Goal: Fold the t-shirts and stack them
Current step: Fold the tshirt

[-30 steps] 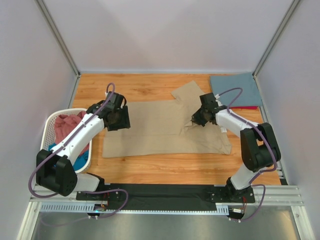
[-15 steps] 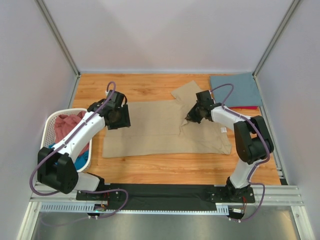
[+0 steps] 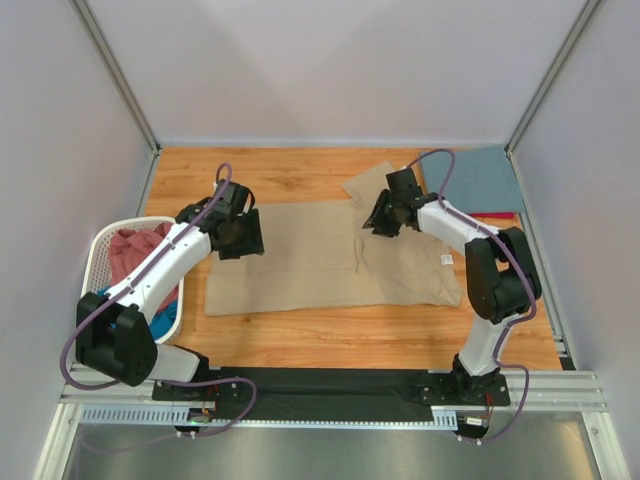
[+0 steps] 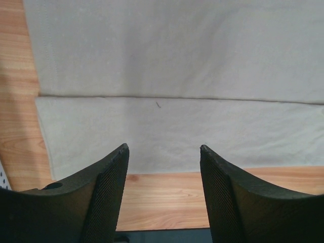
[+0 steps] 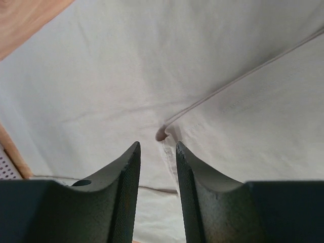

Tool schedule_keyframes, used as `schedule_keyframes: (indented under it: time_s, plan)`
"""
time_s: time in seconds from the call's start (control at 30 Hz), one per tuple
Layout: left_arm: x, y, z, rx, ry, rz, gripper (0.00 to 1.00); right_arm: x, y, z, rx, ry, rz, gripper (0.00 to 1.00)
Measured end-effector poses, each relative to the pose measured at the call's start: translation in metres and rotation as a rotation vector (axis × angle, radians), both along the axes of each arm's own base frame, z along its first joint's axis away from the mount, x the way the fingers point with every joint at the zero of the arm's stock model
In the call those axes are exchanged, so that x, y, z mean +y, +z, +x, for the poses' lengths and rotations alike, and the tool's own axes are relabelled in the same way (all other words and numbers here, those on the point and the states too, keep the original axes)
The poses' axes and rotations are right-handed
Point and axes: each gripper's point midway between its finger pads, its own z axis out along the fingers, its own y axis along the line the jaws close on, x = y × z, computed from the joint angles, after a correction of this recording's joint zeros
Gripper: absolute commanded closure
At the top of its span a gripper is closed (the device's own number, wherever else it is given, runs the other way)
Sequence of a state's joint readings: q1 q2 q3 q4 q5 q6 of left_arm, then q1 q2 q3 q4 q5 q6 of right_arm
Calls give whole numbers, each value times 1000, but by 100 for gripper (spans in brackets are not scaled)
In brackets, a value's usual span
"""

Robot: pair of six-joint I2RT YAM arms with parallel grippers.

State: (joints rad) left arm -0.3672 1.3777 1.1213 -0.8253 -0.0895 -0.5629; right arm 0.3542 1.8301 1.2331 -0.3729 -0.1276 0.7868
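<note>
we've got the left gripper (image 4: 163, 148) spread wide, gripping nothing. the tan t-shirt (image 4: 177, 55) lies flat beyond its fingertips, with a fold edge (image 4: 167, 97) crossing just ahead of them. our right gripper (image 5: 158, 146) is parted only narrowly, nothing pinched, and 1 puckered seam end (image 5: 161, 134) of the same shirt sits just off its tips.
</note>
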Motion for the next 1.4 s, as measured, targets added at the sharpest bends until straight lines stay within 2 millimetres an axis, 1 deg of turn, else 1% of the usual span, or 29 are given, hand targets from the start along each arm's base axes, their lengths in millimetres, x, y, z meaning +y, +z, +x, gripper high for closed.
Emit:
schedule_keyframes:
  time_s: [0.07, 0.13, 0.2, 0.27, 0.37, 0.4, 0.43, 0.5, 0.57, 0.63, 0.73, 0.83, 1.0, 1.1, 1.27, 1.37, 1.4]
  plan:
    - [-4, 1, 1, -2, -9, -17, 34, -8, 5, 0, -8, 5, -42, 65]
    - [-7, 0, 3, -7, -15, -31, 34, -19, 9, -4, -11, 16, -90, 65]
    - [-9, -4, 8, 3, -16, -30, 34, -36, 11, -8, -7, 17, -143, 65]
    - [-11, -14, 13, 33, -17, -16, 35, -54, 9, -10, 1, 11, -189, 65]
    - [-12, -33, 21, 90, -16, 15, 35, -89, -5, -19, 45, -23, -254, 64]
    - [-11, -40, 25, 109, -12, 27, 35, -102, -12, -25, 67, -32, -276, 64]
    - [-11, -45, 27, 126, -10, 34, 35, -111, -18, -31, 86, -36, -291, 61]
    - [-8, -53, 34, 150, -1, 42, 36, -131, -29, -42, 123, -43, -313, 59]
    - [-4, -58, 42, 165, 16, 43, 36, -146, -36, -50, 144, -35, -309, 59]
    - [1, -61, 54, 170, 35, 41, 36, -155, -36, -50, 143, -27, -291, 60]
    - [8, -65, 72, 172, 59, 44, 36, -162, -33, -44, 116, -10, -267, 62]
    - [12, -74, 81, 189, 77, 49, 36, -160, -33, -41, 96, 32, -241, 62]
    - [17, -93, 79, 240, 88, 62, 37, -151, -37, -34, 80, 101, -209, 66]
    - [18, -100, 78, 260, 90, 68, 37, -152, -40, -33, 83, 111, -186, 67]
    - [20, -101, 79, 261, 94, 79, 37, -164, -40, -29, 74, 84, -162, 69]
    - [20, -102, 79, 260, 97, 81, 37, -162, -38, -26, 61, 89, -149, 71]
    - [20, -102, 79, 259, 98, 82, 37, -161, -38, -26, 56, 93, -145, 75]
